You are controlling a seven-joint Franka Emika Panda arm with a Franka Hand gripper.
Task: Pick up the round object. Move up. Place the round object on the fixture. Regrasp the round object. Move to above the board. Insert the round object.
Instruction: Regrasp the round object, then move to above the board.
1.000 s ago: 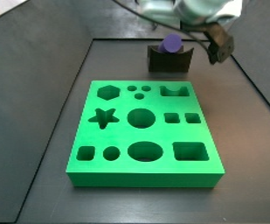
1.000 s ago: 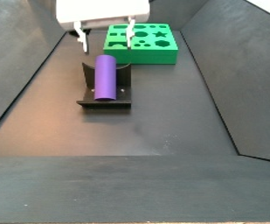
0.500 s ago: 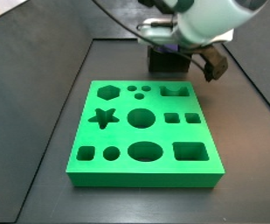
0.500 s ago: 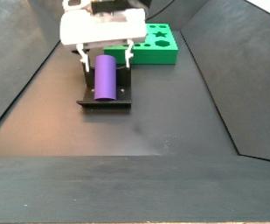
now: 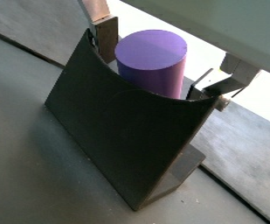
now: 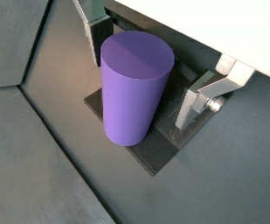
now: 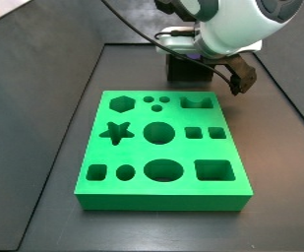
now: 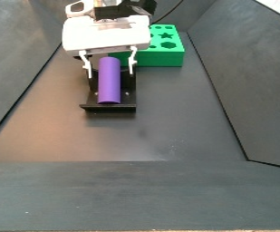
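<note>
Round object (image 8: 108, 78): smooth matte purple cylinder, lying lengthwise in the curved notch of the fixture (image 8: 107, 101), resting on it; in both wrist views its round end face shows (image 5: 152, 54) (image 6: 136, 58). Fixture: small dark block on a base plate, standing on the dark floor (image 8: 142, 136) just beside the short end of the board (image 8: 161, 47); a wrist view shows its front wall (image 5: 120, 122) curving around the cylinder. Gripper (image 8: 106, 61): lowered over the far end of the cylinder, fingers parted, one silver finger (image 6: 204, 94) on each side of the purple body with a gap visible between plate and cylinder, so not clamped on it; the opposite finger (image 5: 100, 28) stands likewise at the cylinder's other flank. In a side view the gripper's white body (image 7: 224, 30) hides the top of the fixture and most of the cylinder. Board (image 7: 161, 148): large bright green slab; holes include star, hexagon, circles and squares; all cut-outs seen hold nothing.
</note>
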